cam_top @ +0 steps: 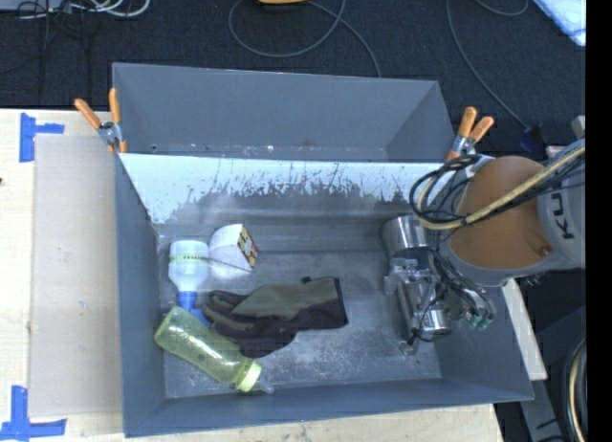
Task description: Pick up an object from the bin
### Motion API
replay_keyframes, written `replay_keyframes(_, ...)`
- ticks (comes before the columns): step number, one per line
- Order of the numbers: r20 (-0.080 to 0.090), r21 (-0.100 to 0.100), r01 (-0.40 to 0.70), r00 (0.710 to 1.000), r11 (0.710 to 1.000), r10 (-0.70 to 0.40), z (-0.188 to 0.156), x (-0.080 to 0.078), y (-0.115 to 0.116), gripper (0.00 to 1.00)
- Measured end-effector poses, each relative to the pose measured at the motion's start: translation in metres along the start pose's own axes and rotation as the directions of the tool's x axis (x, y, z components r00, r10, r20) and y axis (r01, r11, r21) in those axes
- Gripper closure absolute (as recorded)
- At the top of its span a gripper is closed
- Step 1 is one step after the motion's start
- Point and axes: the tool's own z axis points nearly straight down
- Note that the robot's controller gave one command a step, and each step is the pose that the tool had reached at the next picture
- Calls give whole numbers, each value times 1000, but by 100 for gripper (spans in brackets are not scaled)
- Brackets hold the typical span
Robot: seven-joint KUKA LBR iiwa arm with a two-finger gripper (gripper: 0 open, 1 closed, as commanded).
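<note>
**Grey metal bin: four loose things at the left, gripper at the right**

Camera view, from above and to one side: the KUKA arm [566, 225], its wrist under an orange-brown cover [502, 220] looped with black cables [442, 191], reaches in over the right rim of the bin [287, 139]. Its gripper [417, 333] points down at the bin's floor close to the right wall, about midway between the far and near walls, over bare metal speckled with pale dust. Whether the claw is spread or pressed together cannot be told from this angle, nor whether its tip touches the floor.

The things to pick from lie in the left half of the bin, well apart from the gripper. Nearest to it is a dark glove [287, 308], olive and black, lying flat near the middle of the floor. A pale green translucent bottle [201, 344] lies on its side in the near left corner, cap end toward the near wall, touching the glove's left end. Beyond it, by the left wall, a white bottle [188, 264] with a blue cap lies with the cap pointing toward the green bottle. Just beside the white bottle's far end sits a small white object [232, 246] with a yellow printed face; its kind cannot be told.
</note>
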Motion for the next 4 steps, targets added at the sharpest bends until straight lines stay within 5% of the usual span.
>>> replay_keyframes(1, -9, -2, -90, 996, 996, 90, 30, 24, 6, 0)
replay_keyframes(2, -3, 1, -168, 986, 986, 168, 34, -10, 55, 0)
replay_keyframes(3, -2, -3, -179, 984, 984, 179, 27, -13, 83, 0)
replay_keyframes(4, -6, 1, -252, 968, 968, 252, 33, 3, 96, 0)
